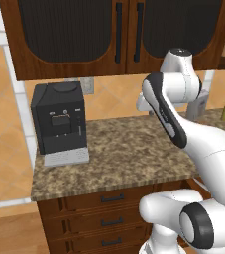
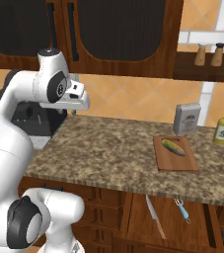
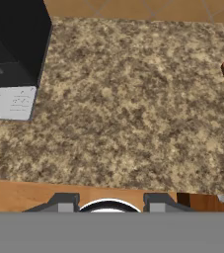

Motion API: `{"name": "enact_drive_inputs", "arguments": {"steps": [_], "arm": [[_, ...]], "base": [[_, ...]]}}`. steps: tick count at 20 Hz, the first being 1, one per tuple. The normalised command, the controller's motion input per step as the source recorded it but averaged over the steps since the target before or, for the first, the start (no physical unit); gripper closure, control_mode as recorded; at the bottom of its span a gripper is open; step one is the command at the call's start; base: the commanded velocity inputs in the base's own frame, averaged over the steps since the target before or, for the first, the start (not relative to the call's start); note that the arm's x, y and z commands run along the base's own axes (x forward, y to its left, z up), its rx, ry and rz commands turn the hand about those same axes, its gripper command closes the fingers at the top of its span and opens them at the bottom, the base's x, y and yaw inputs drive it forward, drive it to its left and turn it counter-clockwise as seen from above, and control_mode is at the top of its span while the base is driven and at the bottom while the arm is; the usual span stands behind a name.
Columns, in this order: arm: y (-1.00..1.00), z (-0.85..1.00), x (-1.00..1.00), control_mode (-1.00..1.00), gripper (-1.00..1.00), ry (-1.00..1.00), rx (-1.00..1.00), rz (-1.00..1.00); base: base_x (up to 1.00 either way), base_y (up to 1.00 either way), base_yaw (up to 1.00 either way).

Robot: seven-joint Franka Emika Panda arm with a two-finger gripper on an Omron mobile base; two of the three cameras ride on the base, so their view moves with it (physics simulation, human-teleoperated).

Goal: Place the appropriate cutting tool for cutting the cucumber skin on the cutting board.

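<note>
Teal-handled peeler (image 2: 183, 210) is lying in the open drawer (image 2: 172, 217) below the worktop (image 2: 108, 153), beside a knife (image 2: 155, 223). Likely light, stiff, slim: I'm taking it mid-handle. Gripper (image 3: 107, 201) is hanging empty, fingers apart.

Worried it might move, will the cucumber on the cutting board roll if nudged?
Probably: the cucumber looks rounded and elongated, so it would likely roll sideways. The cutting board seems to have no raised rim that might stop it.
</note>
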Motion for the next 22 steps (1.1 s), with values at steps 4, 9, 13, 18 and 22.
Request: {"name": "enact_drive_inputs", "arguments": {"steps": [4, 9, 13, 18, 22], "arm": [[-0.11, -0.13, -0.09, -1.00, -1.00, 0.00, 0.00, 0.00], [-0.59, -0.17, -0.10, -1.00, -1.00, 0.00, 0.01, 0.00], [-0.93, -0.12, -0.09, -1.00, -1.00, 0.00, 0.08, -0.02], [-0.78, -0.16, 0.00, -1.00, -1.00, 0.01, 0.03, -0.01], [-0.78, -0.08, -0.01, -1.00, -1.00, 0.00, 0.06, 0.00]], "base": [[0.00, 0.00, 0.00], [0.00, 0.00, 0.00], [0.00, 0.00, 0.00], [0.00, 0.00, 0.00], [0.00, 0.00, 0.00]]}}
